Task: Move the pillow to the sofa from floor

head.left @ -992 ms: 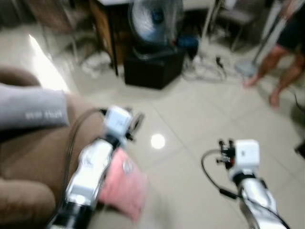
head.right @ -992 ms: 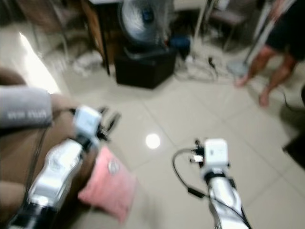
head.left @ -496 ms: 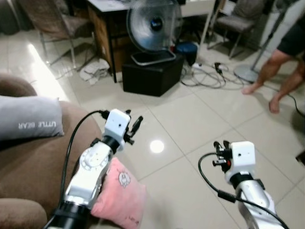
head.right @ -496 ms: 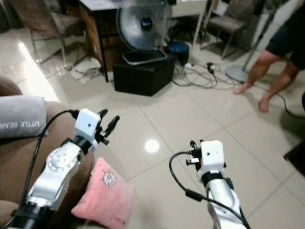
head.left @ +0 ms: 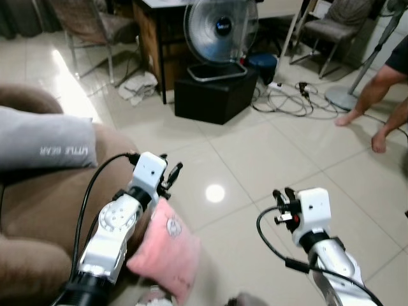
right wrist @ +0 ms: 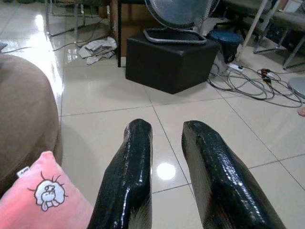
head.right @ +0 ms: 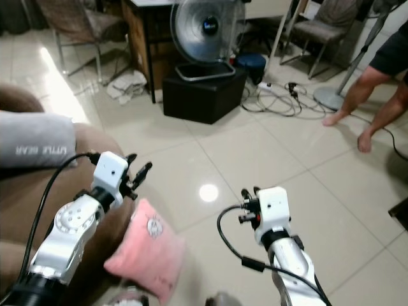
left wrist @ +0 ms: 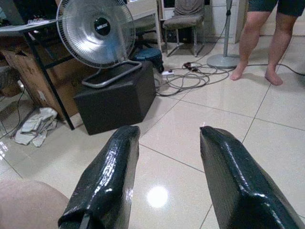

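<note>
The small pink fabric pillow with a little cartoon face printed on it (head.right: 145, 252) is sitting on the glossy cream tiled floor (head.right: 255, 159), propped on its edge right up against the front of the brown upholstered sofa (head.left: 44, 217), so it's basically touching where it needs to end up, just lower. It looks stuffed and squishy, so it's probably very light and will just cave in wherever it gets pinched; nothing fragile about it, and the cloth shouldn't be slippery. The catch is that a floppy pillow folds and sags, so grabbing a thin corner might let it dangle and swing. Best bet is probably biting deep into the upper edge or a fat corner so there's a good wad of stuffing between the fingers. The left pincer (head.left: 167, 180) hovers just above the pillow's top corner beside the sofa arm, spread wide and gripping nothing, with only bare tile between its fingers in the left wrist view. The right pincer (head.right: 248, 205) is out over bare tile, well apart from the pillow, its fingers parted a bit and also empty. A grey cushion with white lettering (head.left: 48, 145) is already up on the sofa, so the pink one should land beside it rather than on top. A person's bare legs (head.left: 376, 102) are over in the far corner, well clear.
</note>
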You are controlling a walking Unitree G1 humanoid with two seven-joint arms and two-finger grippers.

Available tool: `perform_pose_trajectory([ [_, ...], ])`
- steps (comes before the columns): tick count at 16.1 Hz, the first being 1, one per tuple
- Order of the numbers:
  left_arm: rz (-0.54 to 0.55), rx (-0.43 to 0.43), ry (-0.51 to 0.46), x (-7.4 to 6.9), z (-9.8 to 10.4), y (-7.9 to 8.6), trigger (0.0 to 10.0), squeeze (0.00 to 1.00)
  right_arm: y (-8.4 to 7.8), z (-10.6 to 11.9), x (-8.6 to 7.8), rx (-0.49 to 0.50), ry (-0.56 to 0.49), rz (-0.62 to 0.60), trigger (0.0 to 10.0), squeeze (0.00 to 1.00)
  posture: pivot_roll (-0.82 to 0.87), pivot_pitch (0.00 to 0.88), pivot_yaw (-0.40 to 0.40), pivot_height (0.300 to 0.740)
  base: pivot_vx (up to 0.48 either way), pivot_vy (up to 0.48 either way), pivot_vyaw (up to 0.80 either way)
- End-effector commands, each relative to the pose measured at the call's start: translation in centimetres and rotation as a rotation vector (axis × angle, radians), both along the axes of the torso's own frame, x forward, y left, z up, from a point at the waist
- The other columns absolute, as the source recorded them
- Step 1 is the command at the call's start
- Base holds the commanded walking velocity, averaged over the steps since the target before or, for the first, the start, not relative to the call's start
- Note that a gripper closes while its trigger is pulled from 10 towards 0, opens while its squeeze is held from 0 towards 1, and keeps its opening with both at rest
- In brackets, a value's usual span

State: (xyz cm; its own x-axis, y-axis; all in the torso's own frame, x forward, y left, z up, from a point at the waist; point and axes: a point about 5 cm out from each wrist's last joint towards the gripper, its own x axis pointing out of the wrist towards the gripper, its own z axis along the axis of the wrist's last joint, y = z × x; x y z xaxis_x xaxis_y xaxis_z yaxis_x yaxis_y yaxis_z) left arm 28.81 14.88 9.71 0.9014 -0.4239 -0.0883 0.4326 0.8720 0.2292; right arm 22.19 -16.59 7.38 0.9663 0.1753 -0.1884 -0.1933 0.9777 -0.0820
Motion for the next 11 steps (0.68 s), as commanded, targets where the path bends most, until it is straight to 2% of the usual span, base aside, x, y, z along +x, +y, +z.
perform_pose_trajectory([
  [1,-0.015,-0.003,0.003,-0.12,-0.04,-0.34,10.0,0.0,-0.23,-0.12,-0.14,-0.006,0.008,0.004,10.0,0.0,0.06,0.053,-0.059,0.64,0.0,0.0,0.0],
  [7,-0.002,0.001,-0.02,0.07,0.27,-0.51,10.0,0.0,-0.31,-0.39,-0.25,-0.017,0.014,-0.002,10.0,0.0,0.06,0.052,-0.058,0.58,0.0,0.0,0.0],
  [11,-0.016,0.019,-0.022,0.08,0.27,-0.61,10.0,0.0,-0.37,-0.74,-0.45,-0.024,0.023,-0.021,10.0,0.0,0.06,0.052,-0.058,0.575,0.0,0.0,0.0],
])
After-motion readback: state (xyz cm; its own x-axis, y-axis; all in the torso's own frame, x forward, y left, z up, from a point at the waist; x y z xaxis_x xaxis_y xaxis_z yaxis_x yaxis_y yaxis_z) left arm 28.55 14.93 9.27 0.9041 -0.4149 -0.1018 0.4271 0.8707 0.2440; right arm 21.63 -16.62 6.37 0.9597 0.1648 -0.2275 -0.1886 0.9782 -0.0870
